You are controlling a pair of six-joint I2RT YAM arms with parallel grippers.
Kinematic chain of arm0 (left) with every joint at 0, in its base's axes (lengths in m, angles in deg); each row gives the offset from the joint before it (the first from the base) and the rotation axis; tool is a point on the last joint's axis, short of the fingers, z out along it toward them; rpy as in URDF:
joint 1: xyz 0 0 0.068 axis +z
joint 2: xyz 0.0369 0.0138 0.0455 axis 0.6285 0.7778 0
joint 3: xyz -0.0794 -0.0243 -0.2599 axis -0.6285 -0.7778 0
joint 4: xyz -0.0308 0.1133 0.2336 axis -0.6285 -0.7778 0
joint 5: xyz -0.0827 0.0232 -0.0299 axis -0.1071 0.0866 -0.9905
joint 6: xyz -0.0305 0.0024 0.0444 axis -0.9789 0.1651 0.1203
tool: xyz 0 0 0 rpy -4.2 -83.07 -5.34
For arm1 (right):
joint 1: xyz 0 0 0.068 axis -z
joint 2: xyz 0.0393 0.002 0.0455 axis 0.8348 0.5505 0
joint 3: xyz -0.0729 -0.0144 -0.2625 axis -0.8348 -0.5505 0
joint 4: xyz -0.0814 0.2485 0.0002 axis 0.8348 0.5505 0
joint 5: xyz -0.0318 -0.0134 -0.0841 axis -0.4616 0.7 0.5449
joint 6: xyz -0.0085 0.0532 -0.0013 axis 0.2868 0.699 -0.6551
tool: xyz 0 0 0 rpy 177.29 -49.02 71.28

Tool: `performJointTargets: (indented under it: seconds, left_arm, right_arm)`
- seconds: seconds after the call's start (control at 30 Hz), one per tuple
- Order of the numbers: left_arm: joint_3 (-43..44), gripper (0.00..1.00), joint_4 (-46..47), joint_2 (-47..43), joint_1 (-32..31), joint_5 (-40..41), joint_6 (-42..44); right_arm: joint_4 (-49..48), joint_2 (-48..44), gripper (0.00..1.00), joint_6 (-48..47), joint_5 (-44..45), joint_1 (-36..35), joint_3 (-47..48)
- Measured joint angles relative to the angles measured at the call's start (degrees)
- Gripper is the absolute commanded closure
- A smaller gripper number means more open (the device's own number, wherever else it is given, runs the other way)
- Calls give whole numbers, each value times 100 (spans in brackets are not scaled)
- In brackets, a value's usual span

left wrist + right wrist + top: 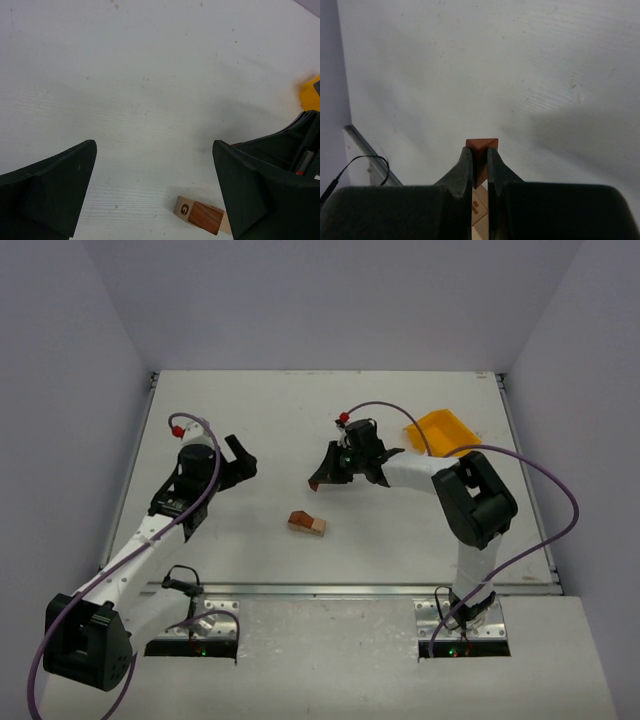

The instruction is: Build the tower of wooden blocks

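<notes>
The wood block tower [307, 523] is a small cluster lying flat near the table's middle: a pale block marked G joined to a reddish-brown one [199, 215]. My right gripper [320, 480] hangs just behind and right of it, shut on a reddish-brown triangular block [481, 148] whose tip pokes out past the fingertips. A pale block [479, 206] shows through the gap behind the fingers. My left gripper [241, 459] is open, left of the cluster, with nothing between its fingers [52, 182].
A yellow bin [440, 432] sits at the back right, behind the right arm. The right arm's dark gripper body [292, 142] fills the right edge of the left wrist view. A metal rail [350, 589] runs along the table's near edge.
</notes>
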Motion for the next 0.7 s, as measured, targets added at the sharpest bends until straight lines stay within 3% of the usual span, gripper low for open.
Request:
performJointTargets:
  seconds: [0.4,0.6,0.7]
  left_arm:
    - [-15,0,0,-40,0,-10,0]
    - [-15,0,1,-62,0,-11,0]
    - [-15,0,1,-62,0,-11,0]
  right_arm:
    - [-482,191,99,374,-390,257,-458]
    - [-646,267,88,422,-528,378,-660]
    - [-768,252,72,440,-575,424,-752]
